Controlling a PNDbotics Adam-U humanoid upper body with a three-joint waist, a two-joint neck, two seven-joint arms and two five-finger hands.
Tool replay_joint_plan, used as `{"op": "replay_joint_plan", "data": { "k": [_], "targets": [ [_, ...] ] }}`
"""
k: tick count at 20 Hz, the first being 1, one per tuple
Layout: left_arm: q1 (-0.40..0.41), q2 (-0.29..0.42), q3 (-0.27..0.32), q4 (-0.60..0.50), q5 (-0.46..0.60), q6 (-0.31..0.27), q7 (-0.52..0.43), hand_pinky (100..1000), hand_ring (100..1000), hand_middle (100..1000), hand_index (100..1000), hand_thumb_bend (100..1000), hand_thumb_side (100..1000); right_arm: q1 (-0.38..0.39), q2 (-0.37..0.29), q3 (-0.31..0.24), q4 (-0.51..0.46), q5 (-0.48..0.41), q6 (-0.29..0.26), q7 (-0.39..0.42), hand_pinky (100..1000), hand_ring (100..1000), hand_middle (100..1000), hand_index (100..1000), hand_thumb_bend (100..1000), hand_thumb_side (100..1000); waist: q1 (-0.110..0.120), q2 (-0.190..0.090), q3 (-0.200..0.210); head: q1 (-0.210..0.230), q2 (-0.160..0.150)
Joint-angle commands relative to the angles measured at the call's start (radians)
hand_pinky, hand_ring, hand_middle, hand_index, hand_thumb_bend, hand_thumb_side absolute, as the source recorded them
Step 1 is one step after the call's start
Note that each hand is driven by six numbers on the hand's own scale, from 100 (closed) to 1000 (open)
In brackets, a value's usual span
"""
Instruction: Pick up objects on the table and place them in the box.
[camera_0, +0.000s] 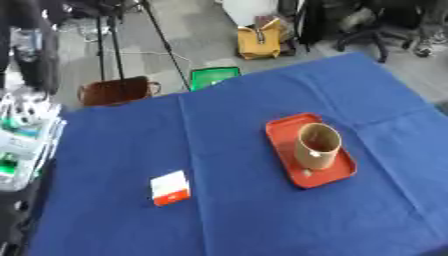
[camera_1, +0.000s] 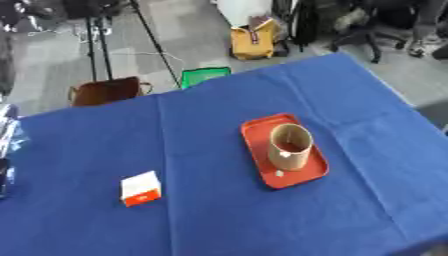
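The left hand shows only as a blur, so fingers can't be told; the carton (camera_0: 170, 188), near left, awaits pickup toward the tray (camera_0: 282, 131).

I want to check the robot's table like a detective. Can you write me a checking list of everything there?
Surface: table under a blue cloth, creased, askew in the view.
Job's things: small white and orange-red box lying left of centre; red tray right of centre; brown tape roll on the tray, hole facing upward; a small white bit on the tray near the roll.
Clutter: a rack of blurred items at the table's left edge.
Hands: left gripper, blurred, at the upper left edge.
Cables: nothing seen for sure.
Surroundings: tripod legs, brown bag, green item, yellow bag, office chair on a grey floor.
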Motion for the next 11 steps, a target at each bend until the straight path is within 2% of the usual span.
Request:
{"op": "replay_joint_plan", "data": {
  "k": [1,4,5,6,7,8,9,10,11],
  "targets": [
    [0.038,0.024,0.062,-0.01,0.016,0.006,0.005,662,757,763,920,1000,1000,-0.003,-0.033,-0.014,-0.016,0.016,0.002,-0.009,610,726,732,846,499,512,-0.006,-0.006,0.01,-0.004,-0.008],
    [0.063,0.002,0.092,-0.013,-0.007,0.028,0.044,696,778,769,926,981,1000,-0.002,-0.036,-0.015,-0.016,0.023,-0.001,-0.011,610,726,732,846,499,512,-0.008,0.005,0.028,0.001,-0.006],
    [0.067,-0.004,0.095,-0.015,-0.01,0.034,0.057,706,788,775,932,929,1000,-0.002,-0.036,-0.014,-0.016,0.024,-0.002,-0.011,610,726,732,846,499,513,-0.009,0.006,0.03,0.001,-0.005],
    [0.069,-0.008,0.095,-0.018,-0.01,0.038,0.068,706,788,775,932,929,1000,-0.002,-0.036,-0.014,-0.016,0.024,-0.002,-0.012,610,726,732,846,499,513,-0.009,0.007,0.03,0.001,-0.006],
    [0.071,-0.015,0.095,-0.017,-0.001,0.041,0.079,752,831,802,952,824,1000,-0.001,-0.035,-0.015,-0.016,0.025,-0.002,-0.013,610,726,732,846,499,513,-0.01,0.008,0.031,0.001,-0.007],
    [0.071,-0.018,0.093,-0.015,0.016,0.042,0.089,752,831,802,952,824,1000,0.0,-0.035,-0.016,-0.016,0.025,-0.003,-0.014,610,726,732,846,499,513,-0.011,0.009,0.033,0.0,-0.009],
    [0.071,-0.02,0.091,-0.013,0.034,0.041,0.094,799,866,819,964,661,1000,-0.001,-0.035,-0.016,-0.016,0.025,-0.004,-0.015,610,726,733,846,500,513,-0.012,0.011,0.034,0.0,-0.007],
    [0.069,-0.022,0.088,-0.01,0.057,0.038,0.097,799,866,819,964,661,1000,-0.001,-0.034,-0.016,-0.016,0.026,-0.004,-0.015,610,726,733,846,500,513,-0.012,0.012,0.035,-0.001,-0.004],
    [0.067,-0.024,0.085,-0.006,0.082,0.035,0.097,866,914,842,968,483,1000,-0.002,-0.034,-0.016,-0.016,0.026,-0.004,-0.015,610,726,733,846,500,514,-0.012,0.012,0.036,-0.001,-0.002]
  ]
}}
